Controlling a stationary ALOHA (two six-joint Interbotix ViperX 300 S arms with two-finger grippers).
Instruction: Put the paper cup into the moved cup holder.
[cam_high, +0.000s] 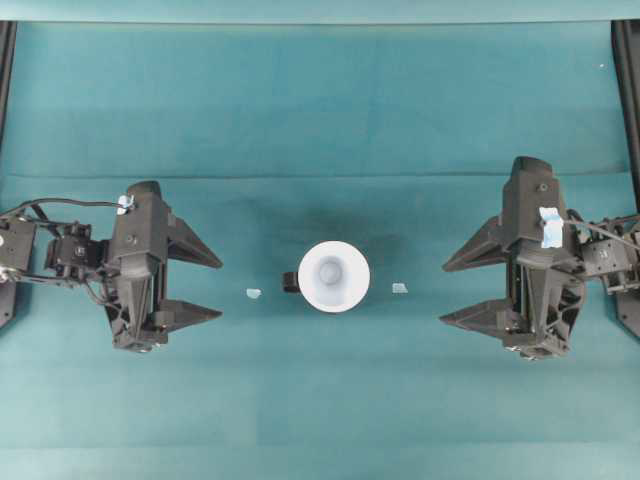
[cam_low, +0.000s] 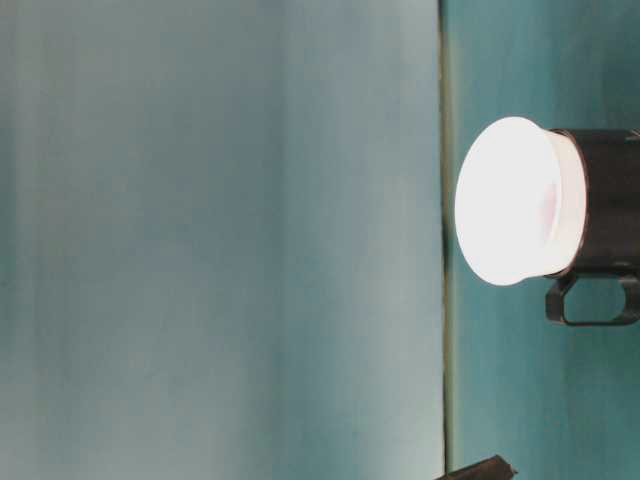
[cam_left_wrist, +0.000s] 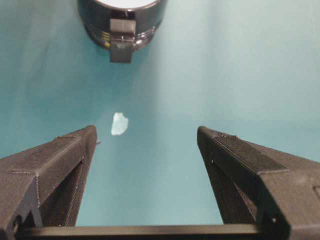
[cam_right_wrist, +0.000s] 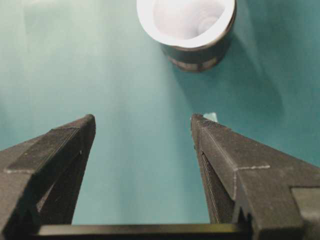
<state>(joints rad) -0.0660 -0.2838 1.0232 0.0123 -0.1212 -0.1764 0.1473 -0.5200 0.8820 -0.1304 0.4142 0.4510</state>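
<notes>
The white paper cup (cam_high: 334, 276) sits inside the glossy black cup holder (cam_high: 290, 282) at the middle of the teal table, its wide rim resting above the holder's edge. The holder's stubby handle points toward my left arm. From the side, the paper cup (cam_low: 515, 200) pokes out of the cup holder (cam_low: 605, 200). My left gripper (cam_high: 218, 287) stands open to the left of them, apart, with nothing between its fingers. My right gripper (cam_high: 445, 293) stands open to the right, also empty. The cup holder (cam_left_wrist: 122, 27) and the paper cup (cam_right_wrist: 186, 20) lie ahead of each wrist camera.
Two small pale scraps of tape lie on the cloth, one (cam_high: 253, 293) left of the holder and one (cam_high: 399, 288) right of it. Black frame rails (cam_high: 628, 90) run along the table's left and right edges.
</notes>
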